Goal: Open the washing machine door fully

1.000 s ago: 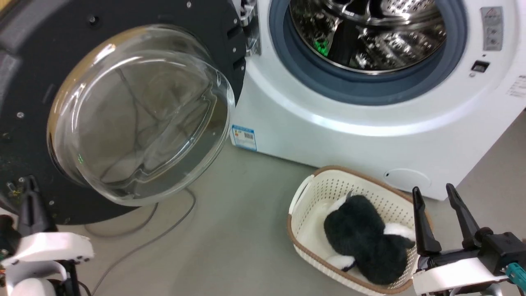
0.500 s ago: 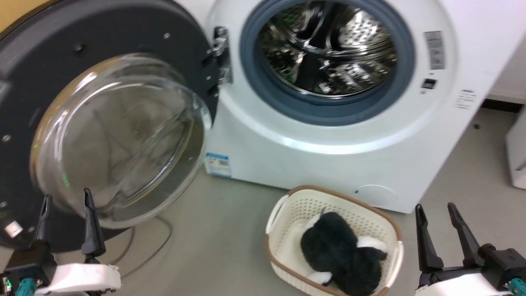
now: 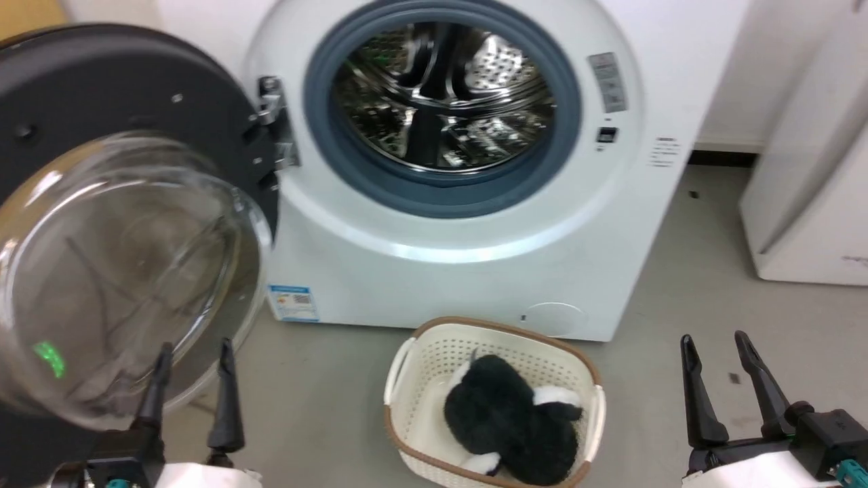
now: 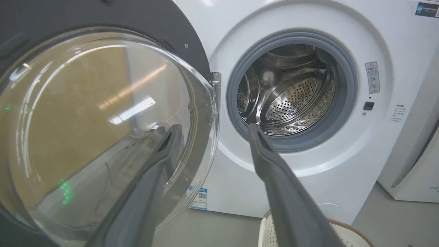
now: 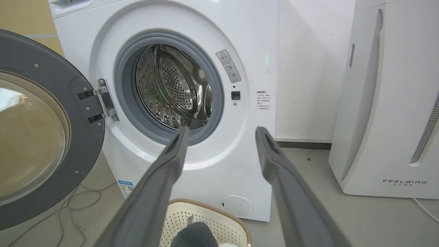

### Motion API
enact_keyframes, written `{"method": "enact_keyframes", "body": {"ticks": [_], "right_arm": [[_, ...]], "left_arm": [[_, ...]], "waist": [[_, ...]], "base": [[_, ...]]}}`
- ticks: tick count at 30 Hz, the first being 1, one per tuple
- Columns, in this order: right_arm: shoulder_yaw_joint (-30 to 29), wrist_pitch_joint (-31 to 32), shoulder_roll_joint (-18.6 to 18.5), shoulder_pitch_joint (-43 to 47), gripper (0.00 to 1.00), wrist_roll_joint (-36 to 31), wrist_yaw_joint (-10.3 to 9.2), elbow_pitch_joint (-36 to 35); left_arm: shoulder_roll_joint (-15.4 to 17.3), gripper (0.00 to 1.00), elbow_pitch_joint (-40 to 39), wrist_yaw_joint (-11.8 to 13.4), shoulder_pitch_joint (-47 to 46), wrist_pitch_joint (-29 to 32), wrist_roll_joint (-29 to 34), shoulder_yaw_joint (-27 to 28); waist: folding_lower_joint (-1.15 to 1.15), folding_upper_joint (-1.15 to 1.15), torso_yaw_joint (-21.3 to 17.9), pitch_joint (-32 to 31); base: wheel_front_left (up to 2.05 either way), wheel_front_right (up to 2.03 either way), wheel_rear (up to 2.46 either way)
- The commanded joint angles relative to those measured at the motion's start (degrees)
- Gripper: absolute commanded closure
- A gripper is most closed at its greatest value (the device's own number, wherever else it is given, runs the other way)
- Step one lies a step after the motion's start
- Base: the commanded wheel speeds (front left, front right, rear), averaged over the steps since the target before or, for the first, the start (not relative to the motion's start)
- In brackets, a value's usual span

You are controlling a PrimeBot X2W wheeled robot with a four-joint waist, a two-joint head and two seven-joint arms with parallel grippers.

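Drum mouth (image 3: pixel 441 102) stands unblocked; door (image 3: pixel 102 81) left, basket (image 3: pixel 441 356) on floor (image 3: pixel 325 407) below.

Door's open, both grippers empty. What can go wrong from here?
1. The left gripper hangs open close in front of the glass bowl of the washing machine door. Any extra push to widen the door could knock its fingertips against the glass.
2. The laundry basket with the plush toy sits in front of the drum, near the right gripper. Rolling forward or lowering that arm might hit it.
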Motion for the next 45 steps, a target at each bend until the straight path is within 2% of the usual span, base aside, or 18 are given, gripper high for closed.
{"method": "enact_keyframes", "body": {"ticks": [1, 13, 14, 45], "right_arm": [[0.1, -0.2, 0.2, 0.9, 0.00, -0.5, 0.05, -0.6], [0.7, -0.2, 0.2, 2.2, 0.00, -1.6, 0.05, -1.7], [0.6, 0.0, 0.0, 1.7, 1.00, -1.3, 0.00, -1.3], [0.8, 3.1, 0.0, 0.8, 1.00, -2.7, 0.01, -1.5]], "left_arm": [[0.0, 0.00, 0.5, 0.3, 0.7, -0.3, -0.5, -0.6], [0.0, 0.00, 2.8, 1.9, 2.1, -0.3, -1.0, -1.7], [0.0, 1.00, 2.8, 1.8, 1.5, 0.0, -1.1, -1.8], [0.0, 1.00, 2.3, 2.3, 0.4, 3.1, 0.1, -3.1]], "waist": [[0.01, 0.00, -1.9, -0.2], [0.01, 0.00, -7.0, 0.1], [0.01, 0.00, -6.9, 0.0], [0.01, 0.00, -6.6, 0.2]], "base": [[0.00, 0.00, 0.00], [0.00, 0.00, 0.00], [0.00, 0.00, 0.00], [0.00, 0.00, 0.00]]}}
